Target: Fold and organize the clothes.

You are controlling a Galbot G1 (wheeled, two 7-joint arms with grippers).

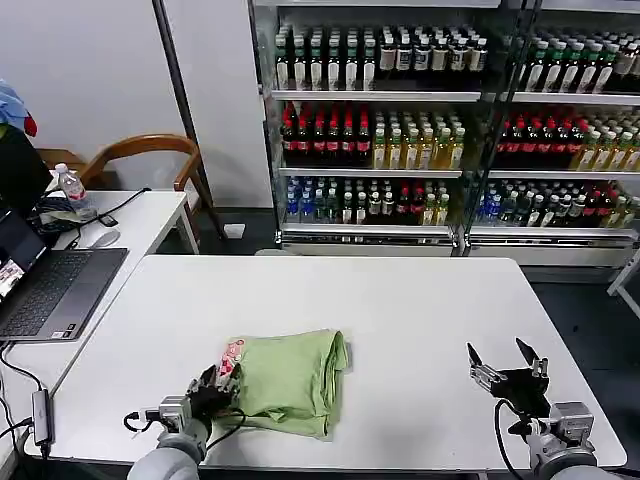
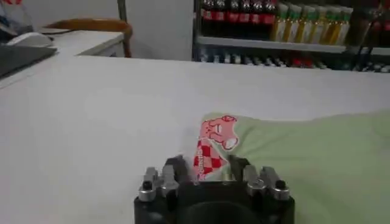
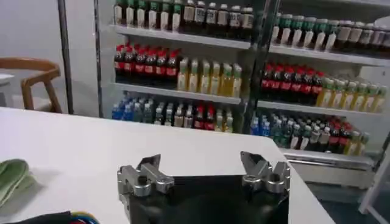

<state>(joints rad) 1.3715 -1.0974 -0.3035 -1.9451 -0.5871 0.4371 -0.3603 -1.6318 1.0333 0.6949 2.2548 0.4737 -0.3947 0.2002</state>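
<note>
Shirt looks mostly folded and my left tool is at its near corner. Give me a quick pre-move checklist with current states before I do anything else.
1. Left tool closed on the shirt's edge by the checkered graphic: ok, fabric sits between the fingers.
2. Right tool open and off the cloth: ok, it hovers over bare table on the right side.
3. Polo shirt fully on the table: ok, it lies in a folded bundle near the front edge, nothing hanging over.
4. Fold neat: not ok, the right edge is bunched and layers are uneven.
5. Space around the shirt: ok, bare table on all sides.
6. Grip depth of the left tool: cannot tell, the fingertips are hidden by fabric.
</note>
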